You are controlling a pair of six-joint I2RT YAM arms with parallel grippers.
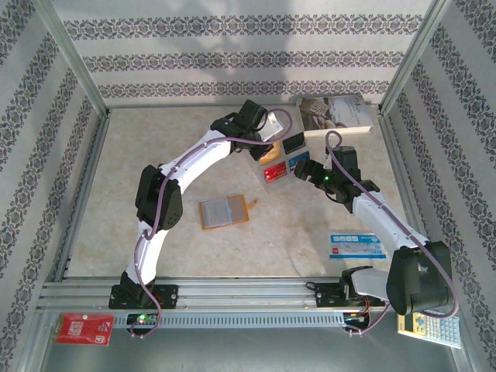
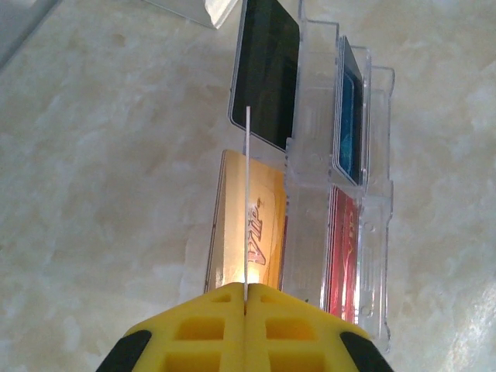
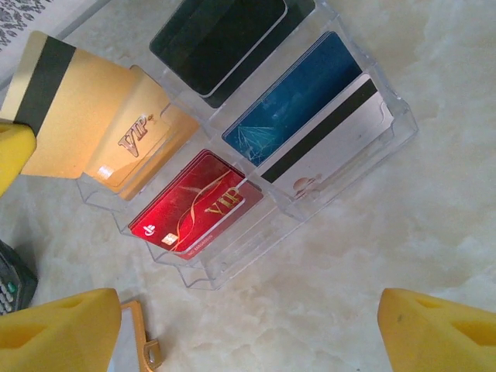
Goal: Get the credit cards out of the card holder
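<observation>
- Table: pale marbled top on which everything below lay.
- Left arm: your arm reached from the near-left base across to the far centre.
- Right arm: your arm reached from the near-right base toward the same spot.
- Book: lay flat at the far right, just behind the rack.
- Card holder: lay open and flat at mid-table with its lining up. It was nearer to you than the rack and well apart from both grippers.
- Rack: clear plastic with stepped pockets. It held a black card, a blue card, a white card, a red VIP card and a gold VIP card.
- Striped card: gold with a black stripe, it hung over the gold VIP card's pocket. Contact with the rack could not be told.
- Left gripper: your jaws were pressed together on the striped card, seen edge-on in the left wrist view.
- Right gripper: your jaws stood wide apart with nothing between them, just beside the rack.
</observation>
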